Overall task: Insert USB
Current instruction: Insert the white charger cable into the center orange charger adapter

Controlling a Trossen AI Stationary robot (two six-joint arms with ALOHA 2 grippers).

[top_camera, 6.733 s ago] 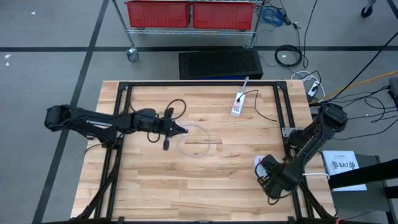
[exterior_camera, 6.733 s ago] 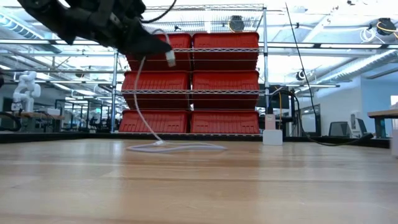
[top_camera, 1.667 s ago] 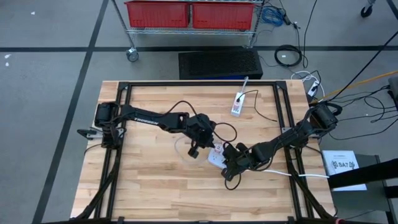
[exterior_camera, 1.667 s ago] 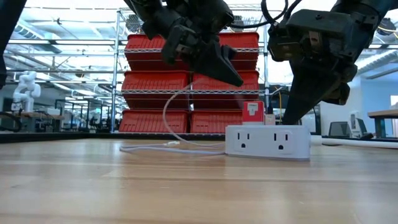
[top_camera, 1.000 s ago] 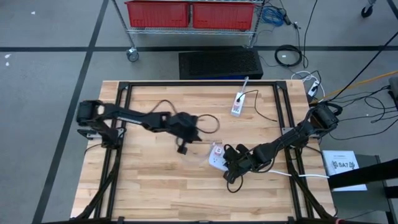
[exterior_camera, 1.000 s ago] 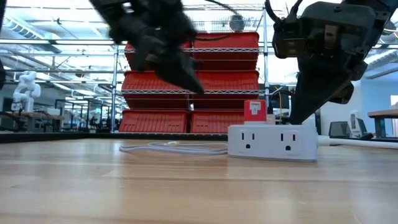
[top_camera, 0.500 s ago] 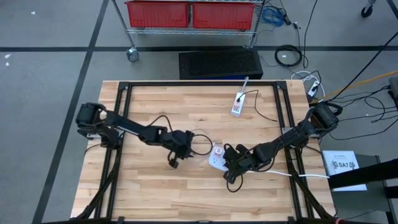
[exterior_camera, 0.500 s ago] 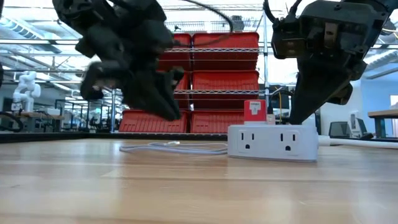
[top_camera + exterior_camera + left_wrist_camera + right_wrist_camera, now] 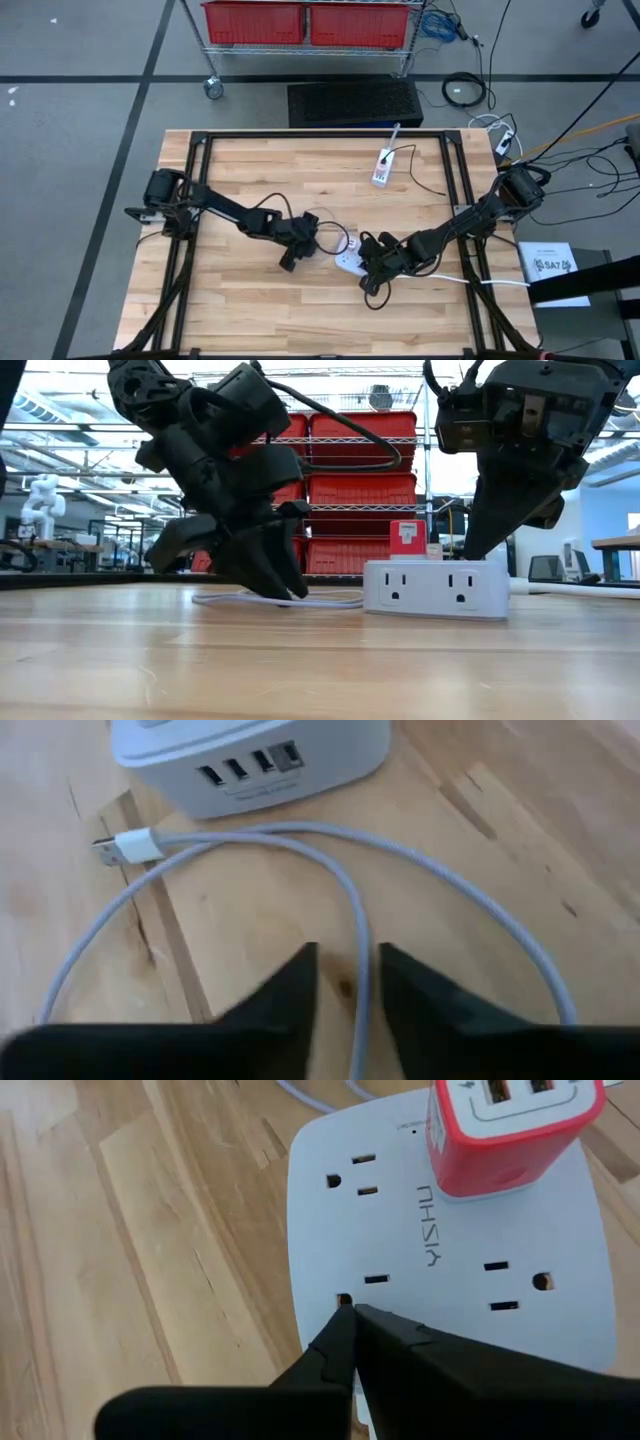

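USB not in yet: plug (image 9: 125, 847) lies on tabletop (image 9: 240, 310) just beside power strip (image 9: 250, 755), near its USB ports. Left end effector (image 9: 345, 982) narrowly parted, low over the white cable (image 9: 355, 920), holding nothing. Right end effector (image 9: 352, 1317) closed, tips pressing on the strip's top. Left to do: regrasp, align, insert. White cable on the tabletop beside the strip.

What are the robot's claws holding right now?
Nothing. The left gripper is open, with the white USB cable lying loose between its fingers. The right gripper is shut, pressing down on the power strip.
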